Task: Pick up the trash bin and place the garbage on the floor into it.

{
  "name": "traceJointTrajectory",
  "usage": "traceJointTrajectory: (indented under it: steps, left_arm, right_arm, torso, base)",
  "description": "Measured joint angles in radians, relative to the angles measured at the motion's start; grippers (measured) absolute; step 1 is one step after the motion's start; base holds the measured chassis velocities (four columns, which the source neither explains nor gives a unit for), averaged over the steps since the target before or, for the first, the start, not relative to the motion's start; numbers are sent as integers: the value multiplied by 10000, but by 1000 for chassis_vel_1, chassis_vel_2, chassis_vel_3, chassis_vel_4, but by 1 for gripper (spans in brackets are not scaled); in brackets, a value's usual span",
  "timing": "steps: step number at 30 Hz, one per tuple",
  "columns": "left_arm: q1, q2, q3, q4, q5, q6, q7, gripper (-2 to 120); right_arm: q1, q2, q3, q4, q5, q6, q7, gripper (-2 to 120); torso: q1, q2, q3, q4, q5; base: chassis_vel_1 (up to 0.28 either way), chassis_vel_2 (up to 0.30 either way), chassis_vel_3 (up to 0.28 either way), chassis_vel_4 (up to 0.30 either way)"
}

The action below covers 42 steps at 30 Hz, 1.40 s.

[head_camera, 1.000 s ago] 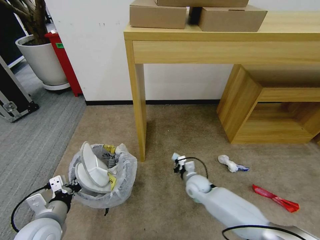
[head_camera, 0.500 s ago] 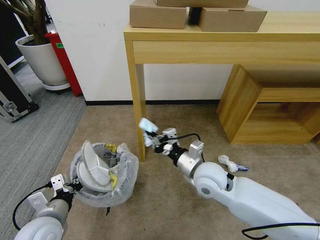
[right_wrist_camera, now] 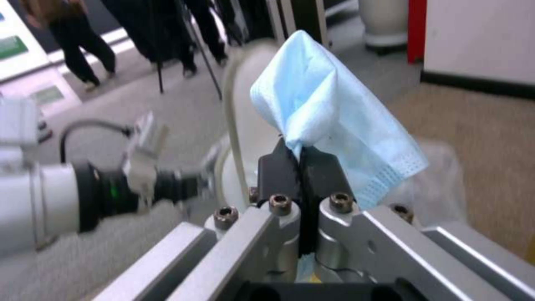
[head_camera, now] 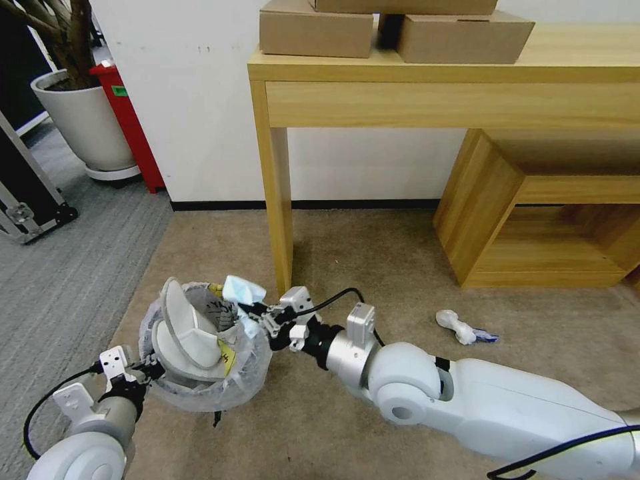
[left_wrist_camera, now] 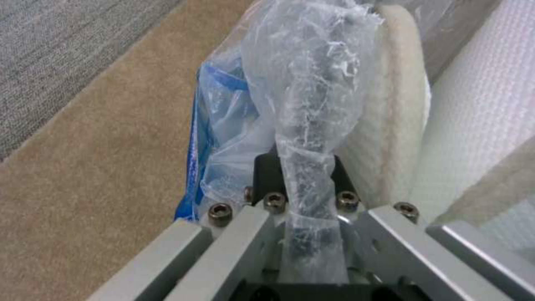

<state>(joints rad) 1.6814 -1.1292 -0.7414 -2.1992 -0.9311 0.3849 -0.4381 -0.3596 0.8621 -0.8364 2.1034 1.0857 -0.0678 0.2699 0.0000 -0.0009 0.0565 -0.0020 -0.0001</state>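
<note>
Swinging leftward since half a second ago, the right hand (head_camera: 252, 312) is now reaching over the right rim of the trash bin (head_camera: 250, 363), where before it was hanging beside the leg of the wooden surface (head_camera: 275, 193). Its fingers (right_wrist_camera: 320, 167) are pressing together on a crumpled pale-blue face mask (right_wrist_camera: 334, 121), which is sticking up above the bin's opening. The left hand (head_camera: 143, 373) is gripping the bin at its left rim, its fingers clamping the bag-covered edge (left_wrist_camera: 304, 125); the bin itself is sitting just left of the surface's leg, as before. Two white slippers (head_camera: 183, 333) are standing upright inside the bin. On the carpet to the right, well apart from the bin, a white crumpled piece of litter (head_camera: 460, 327) is lying near the low wooden shelf unit (head_camera: 493, 220).
</note>
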Motion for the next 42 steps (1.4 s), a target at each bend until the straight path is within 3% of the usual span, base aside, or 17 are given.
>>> traceJointTrajectory:
  steps: [20,32,42]
  left_arm:
    - [-29,1,41,2,-44,-25,24,0]
    - [17,-25,55,-56,-4,-32,47,0]
    - [128,-119,80,-213,97,-33,68,0]
  right_arm:
    - [731,945,-1471,-1422,-103,-234,579,0]
    - [1203,1286,-1743,-1546,-65,-131,568,0]
    - [1651,2199,-2218,-2168,186,-289,964,0]
  torso:
    - [0,0,0,-1,1]
    - [0,0,0,0,0]
    - [0,0,0,0,0]
  base:
    - [0,0,0,0]
    - [0,0,0,0]
    - [0,0,0,0]
